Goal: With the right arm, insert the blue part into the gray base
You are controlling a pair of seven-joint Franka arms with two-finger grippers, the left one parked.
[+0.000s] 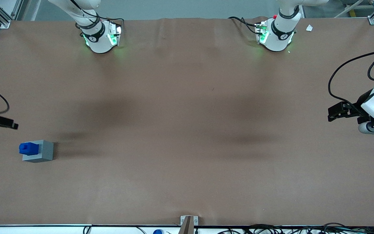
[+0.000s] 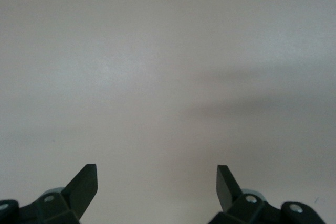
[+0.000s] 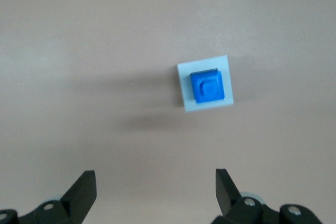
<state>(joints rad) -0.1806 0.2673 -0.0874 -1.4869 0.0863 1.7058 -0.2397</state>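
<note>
Blue part [image 3: 207, 87] clear of spread fingers [image 3: 84, 190]

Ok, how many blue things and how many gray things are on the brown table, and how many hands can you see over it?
Blue: 1, the blue part, sitting in the gray base.
Gray: 1, the gray base.
Hands: 2, the right arm's hand and the left arm's hand, both open, above the table and apart from the two blocks.
Total: 4

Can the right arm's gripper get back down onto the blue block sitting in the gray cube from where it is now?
Probably yes. The gripper, jaws open, is above the small bright-blue plastic block seated in the light-gray plastic cube, with nothing between them.
</note>
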